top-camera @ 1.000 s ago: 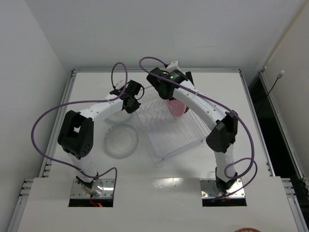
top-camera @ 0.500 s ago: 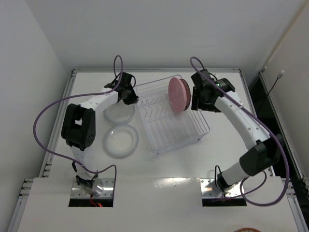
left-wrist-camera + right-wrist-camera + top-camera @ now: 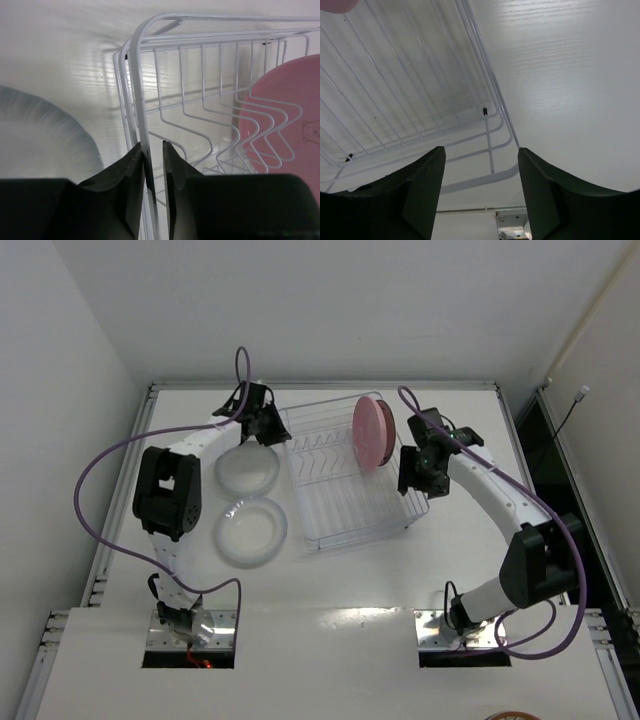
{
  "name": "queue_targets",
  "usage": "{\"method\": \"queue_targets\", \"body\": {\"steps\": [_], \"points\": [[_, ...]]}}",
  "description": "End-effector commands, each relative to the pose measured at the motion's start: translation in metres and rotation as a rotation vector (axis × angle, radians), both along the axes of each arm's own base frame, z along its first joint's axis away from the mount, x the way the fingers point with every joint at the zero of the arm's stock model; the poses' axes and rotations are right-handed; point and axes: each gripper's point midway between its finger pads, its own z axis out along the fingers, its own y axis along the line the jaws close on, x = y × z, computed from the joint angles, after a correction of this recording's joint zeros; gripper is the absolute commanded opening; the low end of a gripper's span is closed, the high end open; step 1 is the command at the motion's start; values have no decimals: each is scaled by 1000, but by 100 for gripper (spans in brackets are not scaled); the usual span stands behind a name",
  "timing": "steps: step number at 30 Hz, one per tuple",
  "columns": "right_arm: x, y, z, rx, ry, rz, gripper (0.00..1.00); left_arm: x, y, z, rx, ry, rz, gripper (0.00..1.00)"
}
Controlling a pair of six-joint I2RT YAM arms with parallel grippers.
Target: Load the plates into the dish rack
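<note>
Since half a second ago the right gripper (image 3: 415, 472) has drawn back from the pink plate (image 3: 371, 433) and dropped toward the dish rack's (image 3: 367, 525) near right corner. The left gripper (image 3: 272, 430) has shifted sideways, sitting at the rack's far left corner.

The pink plate now stands upright on edge in the prongs at the rack's far right end, free of both arms, with a dark red-brown one right behind it, so I judge two plates loaded. In the right wrist view the right gripper is part open and holds nothing, hanging over the rack's corner wires. The left wrist view shows the left gripper pinched almost closed on the rack's rim wire, apparently steadying it.

Two translucent plates (image 3: 247, 470) lie flat on the bench (image 3: 350, 590) just left of the rack, one beside its far half, the other (image 3: 250, 531) beside its near half. Neither is gripped. No fifth plate can be made out on the bench. At least those two remain to be loaded, and most slots are open.
</note>
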Motion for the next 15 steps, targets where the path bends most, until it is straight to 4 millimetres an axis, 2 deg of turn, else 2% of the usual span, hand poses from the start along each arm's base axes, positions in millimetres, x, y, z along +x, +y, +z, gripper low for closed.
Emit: {"method": "queue_targets", "body": {"steps": [1, 2, 5, 6, 9, 11, 13, 15], "points": [[21, 7, 8, 38, -93, 47, 58, 24, 3, -4, -6, -65, -4, 19], [22, 3, 8, 17, -98, 48, 60, 26, 2, -2, -15, -71, 2, 28], [23, -4, 11, -6, -103, 29, 60, 26, 2, -2, -15, -71, 2, 44], [19, -7, 7, -20, -86, 26, 60, 23, 3, -7, -12, -60, 2, 53], [12, -12, -11, -38, -34, 26, 60, 21, 3, 1, -15, -74, 2, 70], [9, -13, -23, -42, -17, 27, 55, 20, 5, 3, -10, -77, 9, 73], [10, -14, -25, -46, -23, 15, 52, 20, 12, 11, 0, -95, 17, 78], [5, -15, -35, -51, 3, 7, 47, 18, 14, 23, 1, -118, 24, 83]]}}
